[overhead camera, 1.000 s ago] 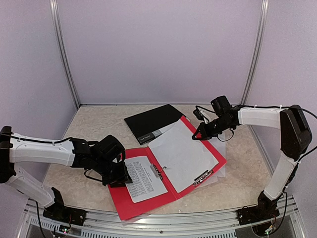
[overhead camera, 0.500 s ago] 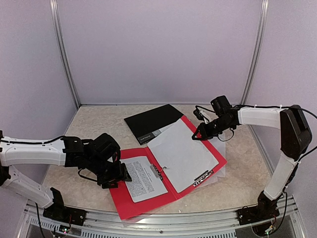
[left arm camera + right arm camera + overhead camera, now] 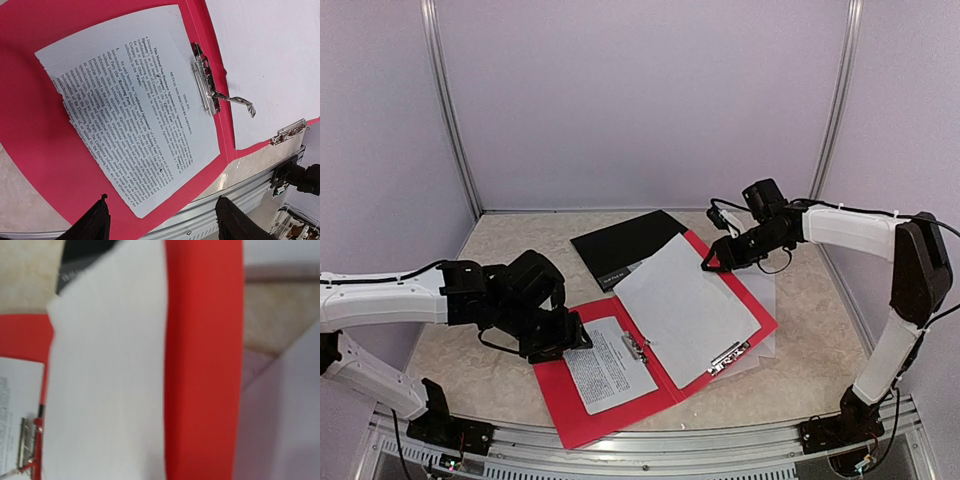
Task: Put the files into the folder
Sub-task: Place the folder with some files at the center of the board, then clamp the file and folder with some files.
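Open red folder (image 3: 565, 405) on the counter (image 3: 500, 260), right flap raised: printed sheet (image 3: 608, 365) on its left flap, top edge at the metal clip (image 3: 205, 82) by the spine; big blank sheet (image 3: 685, 310) on its right flap. Left hand (image 3: 563, 335) over the folder's left flap, fingers spread wide, nothing between them. Right hand (image 3: 710, 264) at the folder's far corner, can't tell its opening.

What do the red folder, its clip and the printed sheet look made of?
Red folder: probably thin plastic or coated card; smooth, uniform colour, crisp centre fold.
Clip: metal; bright silvery reflections, thin wire lever.
Printed sheet: plain matte paper; dense black text, one ragged, torn-looking edge.
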You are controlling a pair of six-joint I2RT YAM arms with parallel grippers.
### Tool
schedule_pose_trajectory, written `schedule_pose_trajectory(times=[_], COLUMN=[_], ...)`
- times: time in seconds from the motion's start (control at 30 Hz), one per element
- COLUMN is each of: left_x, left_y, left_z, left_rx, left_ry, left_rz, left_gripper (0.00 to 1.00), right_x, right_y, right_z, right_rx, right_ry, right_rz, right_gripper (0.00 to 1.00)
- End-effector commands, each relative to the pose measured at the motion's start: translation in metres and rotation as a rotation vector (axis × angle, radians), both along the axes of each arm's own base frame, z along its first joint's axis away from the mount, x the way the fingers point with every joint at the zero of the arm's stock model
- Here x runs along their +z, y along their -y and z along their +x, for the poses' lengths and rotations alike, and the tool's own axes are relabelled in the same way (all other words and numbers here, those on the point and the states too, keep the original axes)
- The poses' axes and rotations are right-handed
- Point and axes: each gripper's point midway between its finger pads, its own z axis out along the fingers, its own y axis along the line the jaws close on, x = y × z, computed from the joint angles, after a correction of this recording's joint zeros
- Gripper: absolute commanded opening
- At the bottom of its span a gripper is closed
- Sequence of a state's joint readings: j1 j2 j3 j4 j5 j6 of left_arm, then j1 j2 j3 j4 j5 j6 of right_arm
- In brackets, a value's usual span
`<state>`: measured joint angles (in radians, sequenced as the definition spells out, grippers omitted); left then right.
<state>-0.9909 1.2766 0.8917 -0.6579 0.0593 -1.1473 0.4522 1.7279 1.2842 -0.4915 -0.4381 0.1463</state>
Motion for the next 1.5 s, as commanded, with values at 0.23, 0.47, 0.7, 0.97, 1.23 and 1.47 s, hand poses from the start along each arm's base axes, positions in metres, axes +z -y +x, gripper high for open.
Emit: schedule_pose_trajectory(times=[0.23, 0.47, 0.7, 0.97, 1.23, 1.47], left_x=[0.008, 0.0, -0.004, 0.004, -0.007, -0.008], left_y=[0.04, 0.045, 0.05, 0.064, 0.064, 0.062], left_z=[0.023, 0.034, 0.045, 0.065, 0.061, 0.056], left_rx=[-0.114, -0.128, -0.143, -0.164, -0.161, -0.169], left_ry=[0.087, 0.088, 0.102, 0.13, 0.102, 0.09], left_rz=[-0.045, -0.057, -0.079, -0.123, -0.145, -0.15], left_gripper=[0.7, 0.7, 0.71, 0.71, 0.71, 0.71], right_x=[0.059, 0.09, 0.117, 0.116, 0.08, 0.04], right_y=[-0.018, -0.033, -0.054, -0.077, -0.096, -0.101], right_z=[-0.002, -0.007, -0.015, -0.03, -0.078, -0.11], right_rx=[0.021, 0.042, 0.082, 0.149, 0.268, 0.327], right_ry=[0.148, 0.22, 0.283, 0.301, 0.256, 0.179], right_rz=[-0.031, -0.019, -0.011, -0.05, 0.001, -0.009], right_gripper=[0.53, 0.57, 0.59, 0.6, 0.52, 0.52])
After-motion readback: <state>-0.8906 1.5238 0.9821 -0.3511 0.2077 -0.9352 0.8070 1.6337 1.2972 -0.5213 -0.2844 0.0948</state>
